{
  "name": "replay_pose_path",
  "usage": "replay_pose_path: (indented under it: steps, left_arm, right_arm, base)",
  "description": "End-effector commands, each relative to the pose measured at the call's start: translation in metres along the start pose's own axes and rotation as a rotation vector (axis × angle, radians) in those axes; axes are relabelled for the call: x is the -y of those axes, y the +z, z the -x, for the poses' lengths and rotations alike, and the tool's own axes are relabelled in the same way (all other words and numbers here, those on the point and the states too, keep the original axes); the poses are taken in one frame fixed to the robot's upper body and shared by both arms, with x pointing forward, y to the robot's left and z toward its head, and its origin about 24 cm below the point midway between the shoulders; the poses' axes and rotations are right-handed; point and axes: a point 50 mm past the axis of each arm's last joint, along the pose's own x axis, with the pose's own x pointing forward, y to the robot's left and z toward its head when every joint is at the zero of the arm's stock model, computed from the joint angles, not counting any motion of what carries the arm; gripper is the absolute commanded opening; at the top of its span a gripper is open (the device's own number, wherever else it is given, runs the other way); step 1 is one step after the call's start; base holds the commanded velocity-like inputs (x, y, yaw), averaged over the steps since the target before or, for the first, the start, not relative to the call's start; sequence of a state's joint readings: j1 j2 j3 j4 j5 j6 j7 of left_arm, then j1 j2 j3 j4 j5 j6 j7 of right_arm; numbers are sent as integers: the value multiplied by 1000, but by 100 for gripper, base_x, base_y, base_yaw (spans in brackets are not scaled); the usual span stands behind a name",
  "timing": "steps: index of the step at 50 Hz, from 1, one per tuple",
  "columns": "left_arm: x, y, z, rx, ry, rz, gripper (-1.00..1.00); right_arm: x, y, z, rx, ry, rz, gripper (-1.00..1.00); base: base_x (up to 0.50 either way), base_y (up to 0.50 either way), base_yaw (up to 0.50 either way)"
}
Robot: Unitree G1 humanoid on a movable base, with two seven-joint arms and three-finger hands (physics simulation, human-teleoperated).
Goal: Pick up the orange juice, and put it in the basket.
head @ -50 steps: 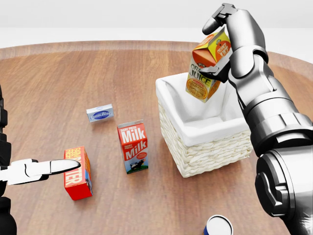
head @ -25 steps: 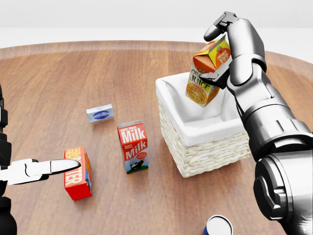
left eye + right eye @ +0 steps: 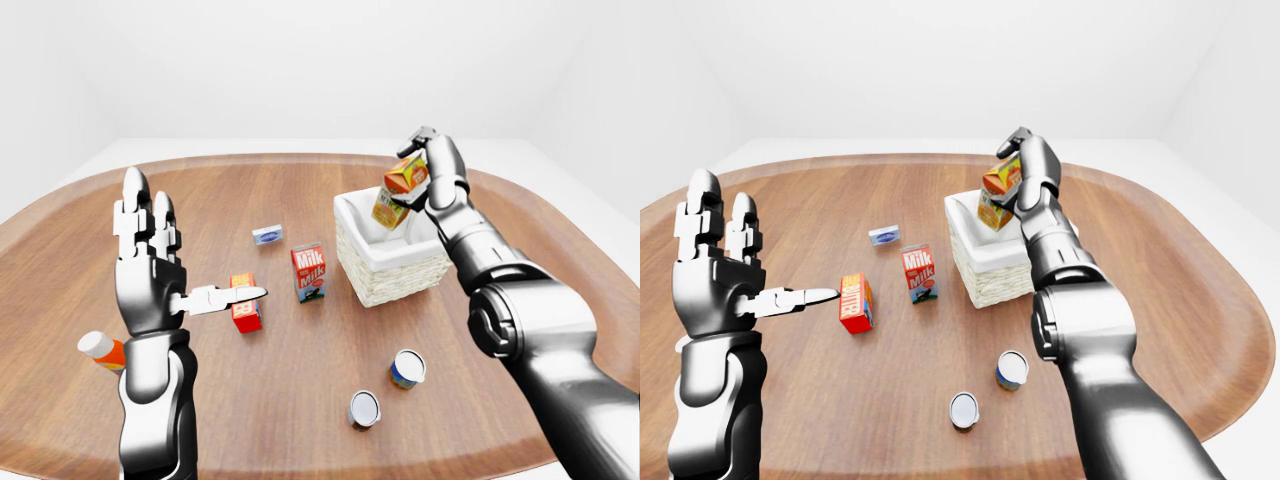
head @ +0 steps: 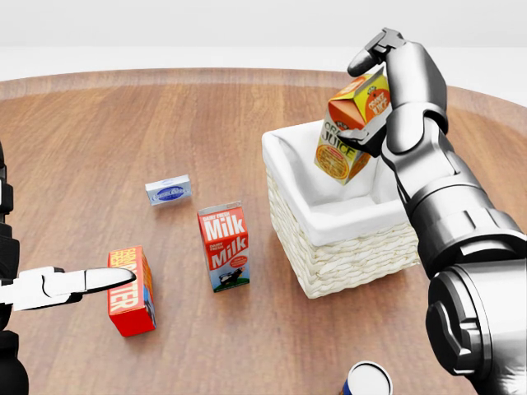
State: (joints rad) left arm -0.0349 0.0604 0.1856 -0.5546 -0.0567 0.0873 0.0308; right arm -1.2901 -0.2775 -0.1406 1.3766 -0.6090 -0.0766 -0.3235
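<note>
The orange juice carton (image 4: 350, 125), orange and yellow, hangs tilted in my right hand (image 4: 375, 99), whose fingers close round its top. It is held over the open mouth of the wicker basket (image 4: 354, 255) with a white cloth lining, its lower end level with the rim. The same shows in the left-eye view, with carton (image 3: 398, 190) above basket (image 3: 390, 280). My left hand (image 3: 150, 262) is open, fingers upright, at the left, away from the basket, its thumb pointing toward a red box.
On the round wooden table (image 3: 300, 400): a red and white milk carton (image 4: 224, 247), a red box (image 4: 132, 290), a small blue and white packet (image 4: 168, 190), two cans (image 3: 407, 367) (image 3: 364, 408), and an orange bottle (image 3: 100, 350) behind my left arm.
My right hand has lowered slightly and shifted a little right with the juice carton over the basket. The left hand and other items have not moved.
</note>
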Motion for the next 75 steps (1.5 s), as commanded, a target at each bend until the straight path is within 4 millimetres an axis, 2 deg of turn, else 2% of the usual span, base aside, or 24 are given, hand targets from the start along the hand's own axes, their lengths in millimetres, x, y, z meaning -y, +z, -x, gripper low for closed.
replay_pose_path:
  steps: [1,75]
  left_arm:
    - [0,1,0,4,0,1,100]
    - [-1,0,0,-2,1,2,100]
  right_arm:
    - [6,2,0,24,-91,21,-100]
    - [-13,-14,10,-19,-95,25,-100]
  base:
    - [0,0,0]
    - [0,0,0]
